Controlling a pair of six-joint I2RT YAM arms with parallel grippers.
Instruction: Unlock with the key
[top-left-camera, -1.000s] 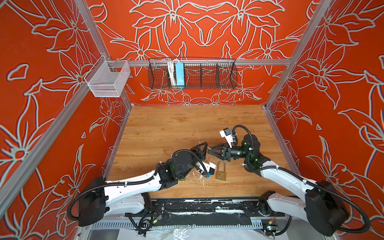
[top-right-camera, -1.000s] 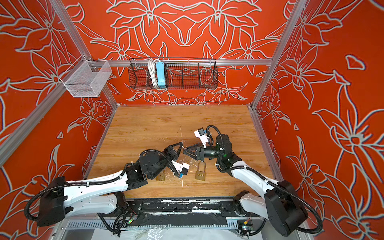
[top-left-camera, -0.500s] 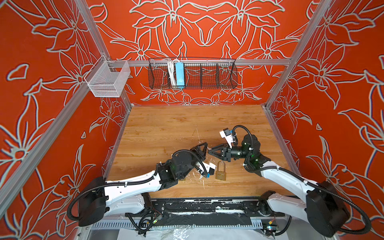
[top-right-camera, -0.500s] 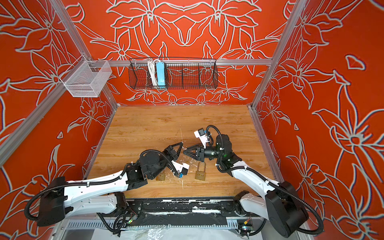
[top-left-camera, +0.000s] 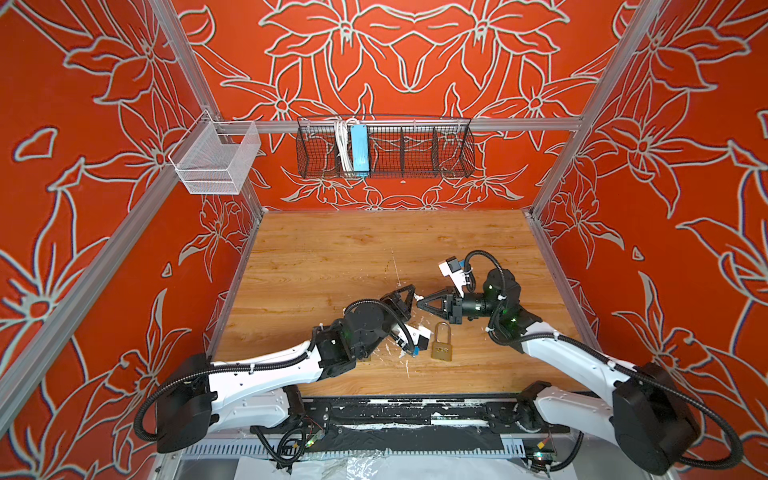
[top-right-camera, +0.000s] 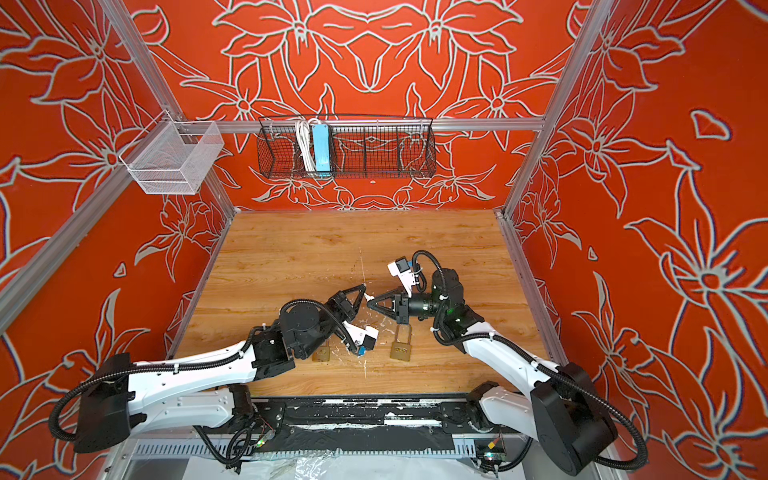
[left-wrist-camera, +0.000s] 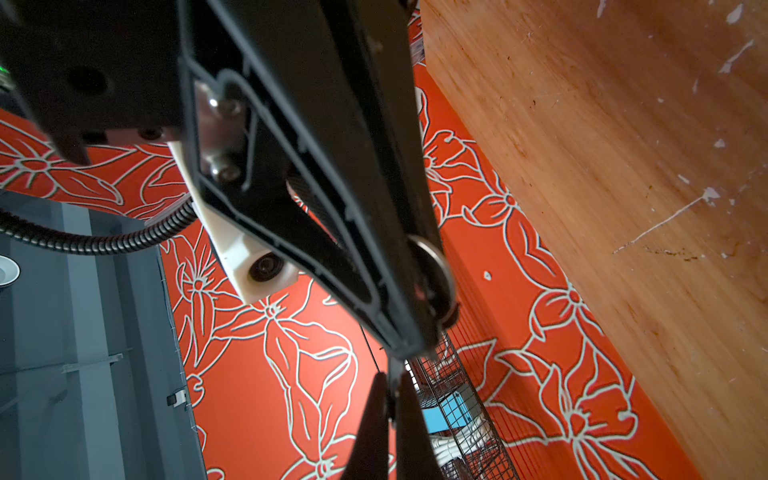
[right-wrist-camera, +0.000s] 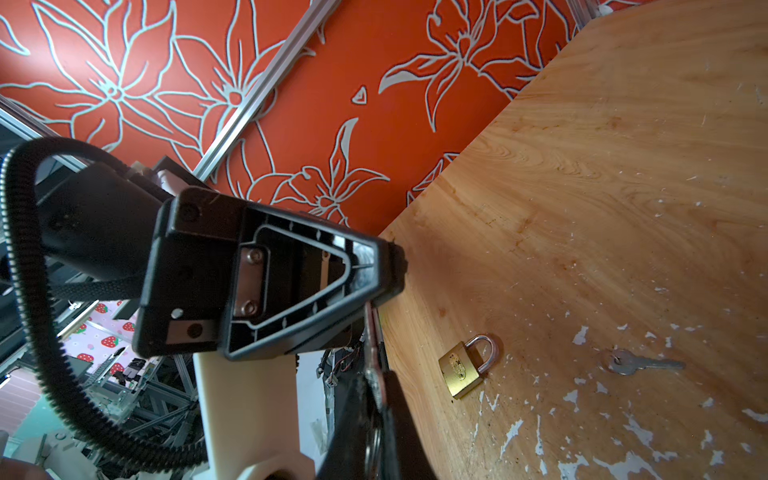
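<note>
The key (right-wrist-camera: 369, 332) sits pinched between both tips. The right gripper (top-left-camera: 418, 304) has just snapped shut on it, and the left gripper (top-left-camera: 412, 292) is clamped on it too. Looks like a handover. The padlock (top-left-camera: 441, 343) waits on the table (top-left-camera: 332, 249), just under the right wrist.

Top cams look down on whole table (top-left-camera: 332, 257) (near-identical views); wrist cams v. close, sideways.

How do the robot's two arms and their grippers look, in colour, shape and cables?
Both arms look alike: the left arm and right arm have white shells between black joints, with ribbed black cable hoses looping along them. The left gripper and right gripper are black, with hollow triangular fingers. A white camera housing sits at each wrist.
</note>
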